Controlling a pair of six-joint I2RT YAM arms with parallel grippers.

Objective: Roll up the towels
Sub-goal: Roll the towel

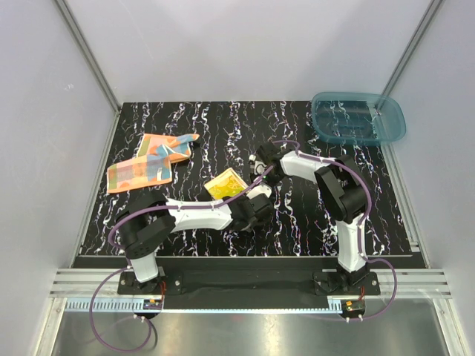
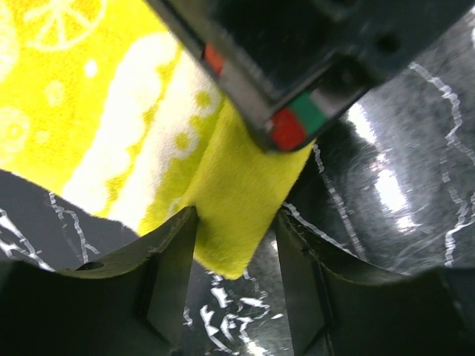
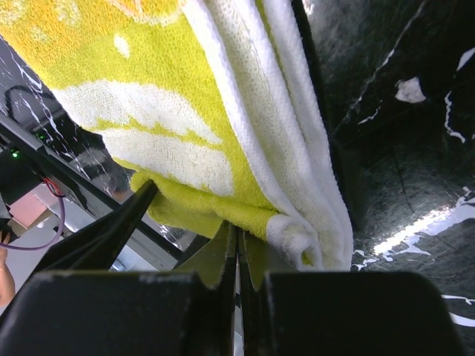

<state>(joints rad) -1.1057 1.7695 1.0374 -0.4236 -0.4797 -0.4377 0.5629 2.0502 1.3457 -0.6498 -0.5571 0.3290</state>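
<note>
- Yellow towel (image 1: 226, 183) sits mid-tabletop; the orange towel (image 1: 148, 165) lies flat toward the far left corner.
- Glossy black tabletop (image 1: 297, 222) with white veins, between pale walls.
- Thick folded terry; the right gripper (image 3: 237, 237) is clenched on its hem.
- Astride one corner, the left gripper (image 2: 236, 230) has its jaws apart; I cannot tell if it pinches.
- Translucent teal bin (image 1: 358, 119), far right corner.

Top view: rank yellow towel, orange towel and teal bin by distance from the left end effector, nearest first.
1. yellow towel: centre, right at the left end effector.
2. orange towel: back left.
3. teal bin: back right corner, plainly farthest.
</note>
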